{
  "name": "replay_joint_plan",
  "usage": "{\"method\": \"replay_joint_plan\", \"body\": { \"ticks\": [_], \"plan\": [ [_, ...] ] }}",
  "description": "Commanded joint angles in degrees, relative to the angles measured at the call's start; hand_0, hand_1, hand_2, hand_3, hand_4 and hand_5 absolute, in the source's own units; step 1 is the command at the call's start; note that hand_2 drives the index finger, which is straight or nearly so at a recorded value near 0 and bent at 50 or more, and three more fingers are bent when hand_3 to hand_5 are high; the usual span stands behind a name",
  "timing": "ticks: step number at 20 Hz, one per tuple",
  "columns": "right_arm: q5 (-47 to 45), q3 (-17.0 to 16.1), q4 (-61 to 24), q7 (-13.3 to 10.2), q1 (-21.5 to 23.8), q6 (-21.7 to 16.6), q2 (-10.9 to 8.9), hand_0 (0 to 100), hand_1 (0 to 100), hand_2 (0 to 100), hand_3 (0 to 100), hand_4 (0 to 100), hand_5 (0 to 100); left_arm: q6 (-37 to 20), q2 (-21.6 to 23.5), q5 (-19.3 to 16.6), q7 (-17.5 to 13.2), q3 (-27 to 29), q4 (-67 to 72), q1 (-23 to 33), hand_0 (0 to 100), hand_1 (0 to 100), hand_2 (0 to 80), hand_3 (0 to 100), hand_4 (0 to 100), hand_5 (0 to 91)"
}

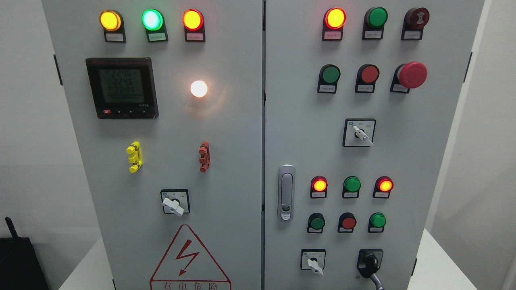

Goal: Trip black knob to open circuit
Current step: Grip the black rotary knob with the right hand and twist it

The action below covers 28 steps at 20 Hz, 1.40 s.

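A grey electrical cabinet fills the head view, with two doors. The black knob (369, 262) sits at the lower right of the right door (423, 161), on a black square plate, its handle pointing down with a grey tip below it at the picture's bottom edge. To its left is a white selector switch (313, 262). No robot hand or arm shows anywhere in the view.
Lit lamps line the top of the left door; only the leftmost is lit at the top of the right door. A red mushroom stop button (411, 75) protrudes at upper right. A digital meter (121, 87) and white lamp (198, 88) are on the left door. A door latch (286, 192) sits mid-cabinet. A white tabletop (437, 266) flanks the cabinet.
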Motion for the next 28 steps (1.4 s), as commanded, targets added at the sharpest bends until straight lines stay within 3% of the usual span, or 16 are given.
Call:
{"method": "replay_joint_plan", "body": {
  "ticks": [1, 28],
  "plan": [
    [0.0, 1.9, -1.6, 1.1, -1.3, -0.8, 0.33, 0, 0, 0, 100, 100, 98, -0.2, 0.0, 0.1, 0.0, 0.1, 0.0, -0.1, 12, 39, 0.0, 0, 0, 0.0],
    [0.0, 2.6, -2.0, 1.1, -1.9, -1.0, 0.33, 0, 0, 0, 100, 100, 98, -0.1, 0.0, 0.1, 0.0, 0.1, 0.0, -0.1, 12, 39, 0.0, 0, 0, 0.0]
  ]
}}
